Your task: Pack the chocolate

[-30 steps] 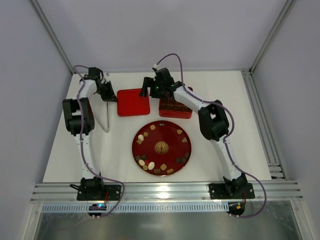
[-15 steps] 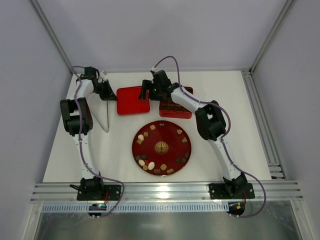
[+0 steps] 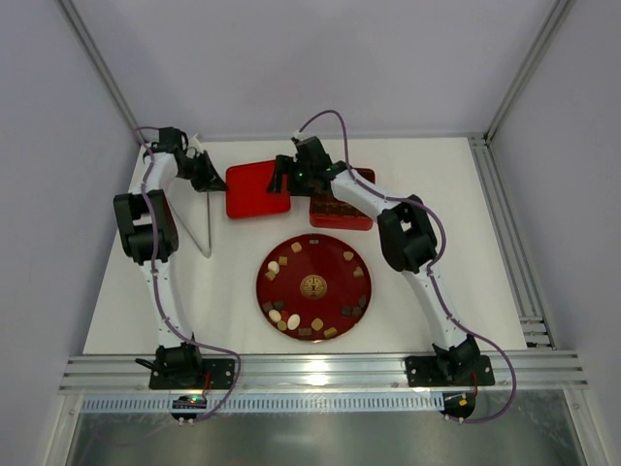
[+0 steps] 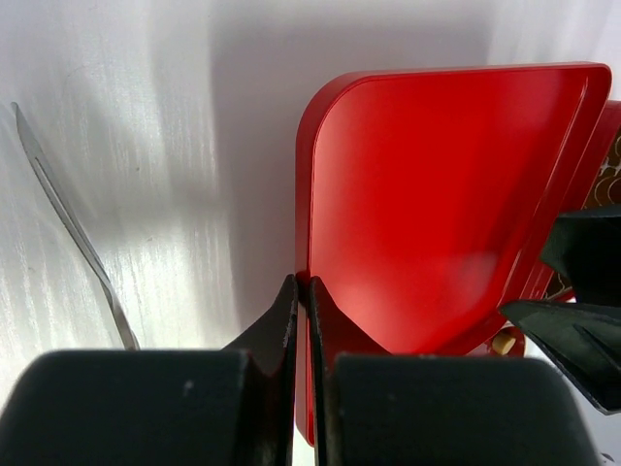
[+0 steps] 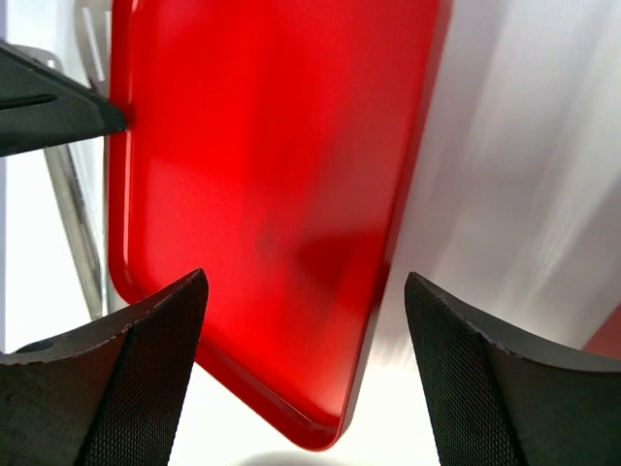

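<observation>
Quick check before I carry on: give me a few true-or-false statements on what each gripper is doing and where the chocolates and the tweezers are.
1. The left gripper is pinched shut on the rim of the red lid. True.
2. The right gripper is shut on a chocolate. False: its jaws stand open over the lid and hold nothing.
3. Chocolates lie on the round plate. True.
4. The left gripper holds the tweezers. False: they lie on the table, left of the lid.
</observation>
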{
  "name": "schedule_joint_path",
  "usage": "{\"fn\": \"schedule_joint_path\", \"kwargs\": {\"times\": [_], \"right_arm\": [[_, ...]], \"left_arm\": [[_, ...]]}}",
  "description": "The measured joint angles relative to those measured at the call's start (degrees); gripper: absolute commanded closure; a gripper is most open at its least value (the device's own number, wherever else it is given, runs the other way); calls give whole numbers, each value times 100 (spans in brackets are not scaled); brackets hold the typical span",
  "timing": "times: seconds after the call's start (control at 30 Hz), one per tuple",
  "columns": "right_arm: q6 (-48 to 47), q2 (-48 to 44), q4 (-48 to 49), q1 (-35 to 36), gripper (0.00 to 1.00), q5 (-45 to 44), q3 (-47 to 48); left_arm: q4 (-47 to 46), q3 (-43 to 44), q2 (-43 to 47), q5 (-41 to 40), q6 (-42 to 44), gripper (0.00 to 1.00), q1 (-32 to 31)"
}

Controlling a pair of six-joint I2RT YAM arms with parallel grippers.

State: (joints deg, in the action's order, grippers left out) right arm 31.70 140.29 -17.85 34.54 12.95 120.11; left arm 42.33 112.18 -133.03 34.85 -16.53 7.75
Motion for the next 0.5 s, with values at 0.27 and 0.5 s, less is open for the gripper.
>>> {"fn": "schedule_joint_path", "kwargs": {"times": [0.27, 0.5], "right_arm": [[470, 11, 518, -4, 38, 544, -50], [1106, -24, 1141, -103, 83, 1128, -476]], "left_arm": [[-4, 11, 7, 186, -83, 100, 11], [-101, -195, 299, 306, -186, 95, 24]]}}
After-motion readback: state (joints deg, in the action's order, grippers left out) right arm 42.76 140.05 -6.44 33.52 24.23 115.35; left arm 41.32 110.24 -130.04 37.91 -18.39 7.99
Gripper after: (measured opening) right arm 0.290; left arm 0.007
